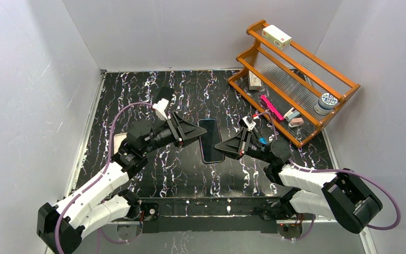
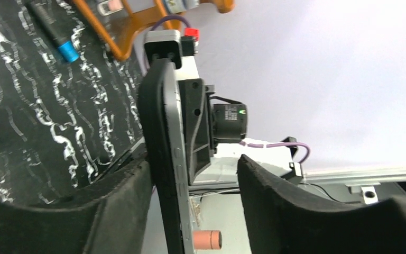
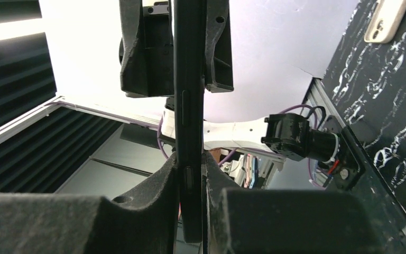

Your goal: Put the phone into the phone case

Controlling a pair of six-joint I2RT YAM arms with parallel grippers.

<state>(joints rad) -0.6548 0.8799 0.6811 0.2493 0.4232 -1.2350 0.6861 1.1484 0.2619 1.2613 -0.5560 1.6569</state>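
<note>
Right fingers [image 3: 158, 206]: together, clamped on the phone [image 1: 210, 140], one on each flat face. You had them on its right long edge, in the half nearer the bases.
Left fingers [image 2: 113, 211]: apart. One lay against the phone case [image 2: 153, 121]; the other stood clear on the phone's side with a plain gap.
Phone position: mid-worktop [image 1: 137, 90], between your two arms, dark glossy face up. It looked carried off the surface, by the right arm alone.
Long axis: ran away from the arm bases toward the far wall. Your left fingers came at it from its left long edge, the right from its right long edge.
Case against phone: black case on the worktop side, grey phone edge above it. Along the edge seen from the left wrist the grey side looked proud of the case lip, so I judged it not fully seated.
Nearer arm: both were at the phone; only the right gripped.
Next move, judged: a squeeze across the thickness, not along the length, by the left fingers astride that left edge.
Risk, judged: a one-sided press could twist the phone in the right grip.
Elsewhere: a pale phone-shaped item [image 1: 119, 140] lay beside your left arm, case or handset unclear. A wooden rack [image 1: 296, 79] stood far right.
</note>
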